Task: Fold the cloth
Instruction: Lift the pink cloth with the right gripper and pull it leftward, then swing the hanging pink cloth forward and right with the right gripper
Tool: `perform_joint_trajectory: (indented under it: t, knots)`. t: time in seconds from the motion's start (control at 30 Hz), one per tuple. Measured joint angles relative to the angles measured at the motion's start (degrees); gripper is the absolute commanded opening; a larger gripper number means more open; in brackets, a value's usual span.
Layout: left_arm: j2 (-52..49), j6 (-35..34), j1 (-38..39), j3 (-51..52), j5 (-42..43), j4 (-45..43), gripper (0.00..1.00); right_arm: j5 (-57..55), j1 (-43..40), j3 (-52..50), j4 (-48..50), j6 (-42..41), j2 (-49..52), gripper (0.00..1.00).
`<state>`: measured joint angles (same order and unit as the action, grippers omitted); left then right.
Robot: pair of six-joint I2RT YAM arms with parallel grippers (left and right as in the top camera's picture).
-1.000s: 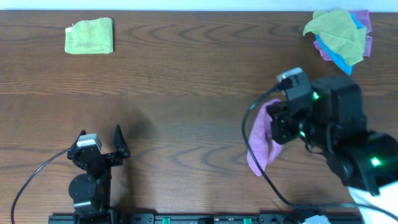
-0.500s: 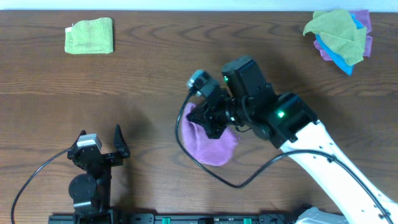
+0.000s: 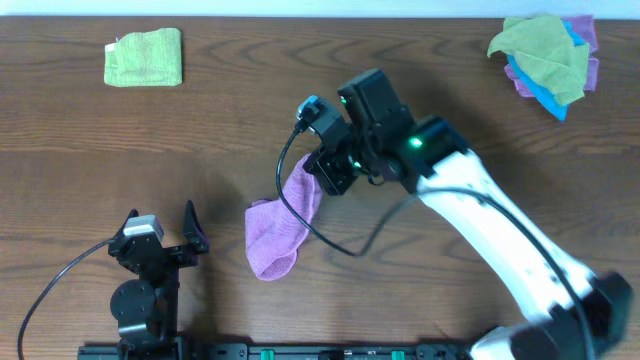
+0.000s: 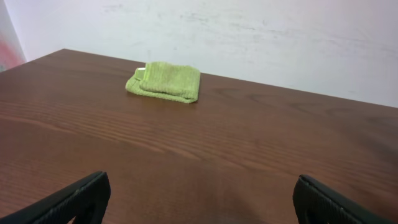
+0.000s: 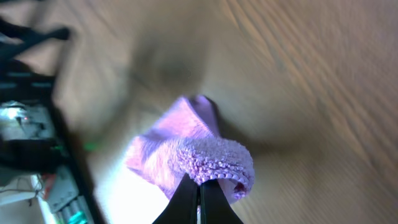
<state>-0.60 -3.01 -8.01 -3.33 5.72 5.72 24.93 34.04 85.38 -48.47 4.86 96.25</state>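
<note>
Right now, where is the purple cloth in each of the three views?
Overhead: purple cloth low and left of centre, its upper end held by the right hand.
Left wrist: not in it; only the green cloth shows.
Right wrist: purple cloth at low centre, pinched in the right hand.
Shared landmark: the brown table, seen in all three views.

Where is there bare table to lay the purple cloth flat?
Far strip of the table between the folded green cloth and the cloth pile is bare. So is left-centre, between that cloth and the left gripper. Crowded: the right arm crosses the near-right, purple cloth hanging from the right gripper mid-table.
</note>
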Motion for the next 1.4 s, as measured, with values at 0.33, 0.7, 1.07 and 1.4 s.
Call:
perform_joint_trajectory:
  t: [0.33, 0.7, 1.07, 1.4]
  knots:
    - [0.0, 0.0, 0.0, 0.0, 0.0, 0.0, 0.95, -6.1, -4.1, 0.0, 14.1, -1.7, 7.6, 0.01]
    - [0.0, 0.0, 0.0, 0.0, 0.0, 0.0, 0.96, -22.5, -6.4, 0.0, 18.2, -8.6, 8.4, 0.02]
    - [0.0, 0.0, 0.0, 0.0, 0.0, 0.0, 0.95, -14.3, -6.2, 0.1, 8.7, -7.1, 8.4, 0.01]
    - [0.0, 0.0, 0.0, 0.0, 0.0, 0.0, 0.95, -15.0, -5.6, 4.0, 15.0, -4.7, 10.6, 0.02]
